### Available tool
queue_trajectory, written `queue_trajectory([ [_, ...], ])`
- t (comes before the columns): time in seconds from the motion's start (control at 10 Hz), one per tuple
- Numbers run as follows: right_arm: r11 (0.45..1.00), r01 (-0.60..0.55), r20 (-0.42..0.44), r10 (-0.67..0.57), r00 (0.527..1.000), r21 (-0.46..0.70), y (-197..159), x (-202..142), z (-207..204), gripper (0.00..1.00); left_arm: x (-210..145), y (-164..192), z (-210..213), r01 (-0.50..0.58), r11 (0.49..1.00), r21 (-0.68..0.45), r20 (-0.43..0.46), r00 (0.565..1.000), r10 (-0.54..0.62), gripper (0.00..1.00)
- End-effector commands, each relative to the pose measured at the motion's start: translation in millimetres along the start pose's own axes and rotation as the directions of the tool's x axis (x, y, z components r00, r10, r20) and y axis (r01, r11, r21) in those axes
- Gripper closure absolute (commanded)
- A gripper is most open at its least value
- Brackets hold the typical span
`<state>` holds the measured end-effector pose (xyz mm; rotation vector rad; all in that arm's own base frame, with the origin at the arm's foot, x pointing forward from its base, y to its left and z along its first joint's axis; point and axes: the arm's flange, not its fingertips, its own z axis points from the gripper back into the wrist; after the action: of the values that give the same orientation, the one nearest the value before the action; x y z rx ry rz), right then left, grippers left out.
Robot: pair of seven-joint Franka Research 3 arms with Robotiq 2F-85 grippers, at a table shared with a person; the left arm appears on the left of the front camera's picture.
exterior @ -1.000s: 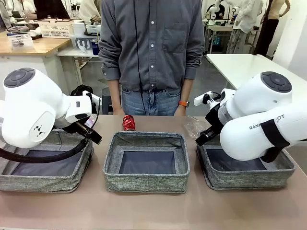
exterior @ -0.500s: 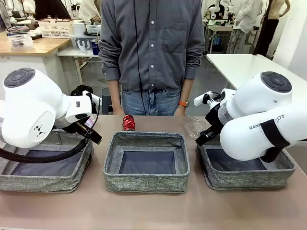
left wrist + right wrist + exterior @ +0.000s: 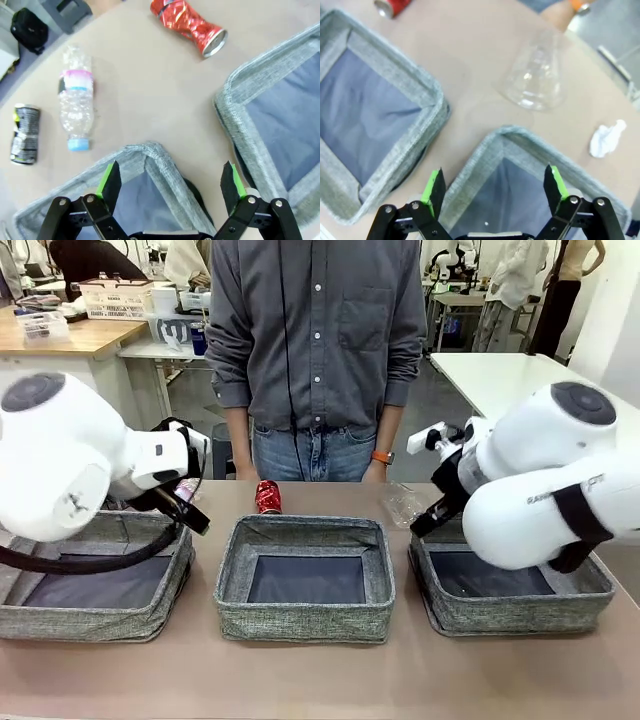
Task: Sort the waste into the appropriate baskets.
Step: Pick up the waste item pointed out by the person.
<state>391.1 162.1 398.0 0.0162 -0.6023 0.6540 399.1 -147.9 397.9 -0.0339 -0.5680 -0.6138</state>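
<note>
- While it hangs over the far corner of the left basket [image 3: 100, 622], the left gripper [image 3: 171, 175] has its green fingers wide apart and holds nothing
- Just past that corner, a bottle with a pink label and blue cap [image 3: 76, 105] lies flat on the table [image 3: 320, 680]
- A dark can [image 3: 24, 134] lies beside that bottle, on the side away from the middle basket [image 3: 305, 622]
- Over the far corner of the right basket [image 3: 520, 618], the right gripper [image 3: 493, 179] is wide open too, with nothing in it
- A clear bottle [image 3: 535, 80] lies on the table just beyond that corner, and a white paper wad [image 3: 606, 139] sits farther to the right
- A red can [image 3: 267, 496] lies behind the middle basket, close to the person [image 3: 318, 340] at the far side
- Every basket bottom I can see is bare, though the arms hide parts of the two outer ones
- All five bits of waste are on the table, so I think the sorting has hardly begun and every piece is left to do
</note>
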Motion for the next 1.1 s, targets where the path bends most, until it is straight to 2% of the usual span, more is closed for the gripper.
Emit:
queue_trajectory([
  [0.0,0.997,-0.052,0.076,0.056,0.996,-0.059,-18.4,3.6,98.8,0.00,-44.5,-1.0,115.9,0.075,0.997,-0.036,0.103,0.992,-0.071,0.00],
  [0.1,0.988,-0.050,0.085,0.063,0.994,-0.143,-17.2,-3.1,143.7,0.00,-50.9,-22.0,168.6,0.098,0.993,0.063,0.151,0.983,-0.106,0.00],
  [0.2,0.985,-0.055,0.105,0.072,0.992,-0.163,-11.0,-8.7,161.0,0.00,-41.3,-44.7,192.1,0.115,0.985,0.128,0.165,0.977,-0.135,0.00],
  [0.3,0.984,-0.039,0.114,0.059,0.992,-0.175,-5.1,-12.5,159.3,0.00,-29.2,-57.1,189.1,0.145,0.979,0.146,0.181,0.969,-0.171,0.00],
  [0.4,0.992,-0.027,0.112,0.041,0.993,-0.121,-21.9,17.5,138.0,0.00,23.2,-9.2,156.9,0.099,0.993,0.068,0.149,0.983,-0.108,0.00],
  [0.5,0.988,-0.033,0.130,0.053,0.990,-0.152,-20.2,14.2,170.5,0.00,23.2,-9.2,156.9,0.099,0.993,0.068,0.149,0.983,-0.108,0.00],
  [0.6,1.000,-0.031,0.058,0.031,0.998,0.002,-18.7,6.7,149.4,0.00,16.4,-33.2,210.2,0.131,0.984,0.122,0.183,0.971,-0.153,0.00],
  [0.7,0.987,0.075,0.049,-0.082,0.995,0.139,-21.4,1.6,145.9,0.00,24.8,-38.9,195.6,0.123,0.985,-0.120,0.126,0.986,-0.108,0.00],
  [0.8,0.882,0.320,-0.033,-0.329,0.944,0.346,-29.9,1.6,153.8,0.00,25.9,-36.5,189.0,0.054,0.940,-0.337,0.092,0.995,-0.025,0.00],
  [0.9,0.665,0.458,-0.164,-0.456,0.875,0.590,-49.4,-4.9,163.1,0.00,20.1,-27.2,185.0,0.034,0.797,-0.604,0.134,0.989,0.059,0.00],
  [1.0,0.461,0.557,-0.212,-0.608,0.766,0.691,-72.3,-17.1,162.8,0.00,11.1,-10.9,179.3,0.014,0.640,-0.768,0.148,0.977,0.156,0.00],
])
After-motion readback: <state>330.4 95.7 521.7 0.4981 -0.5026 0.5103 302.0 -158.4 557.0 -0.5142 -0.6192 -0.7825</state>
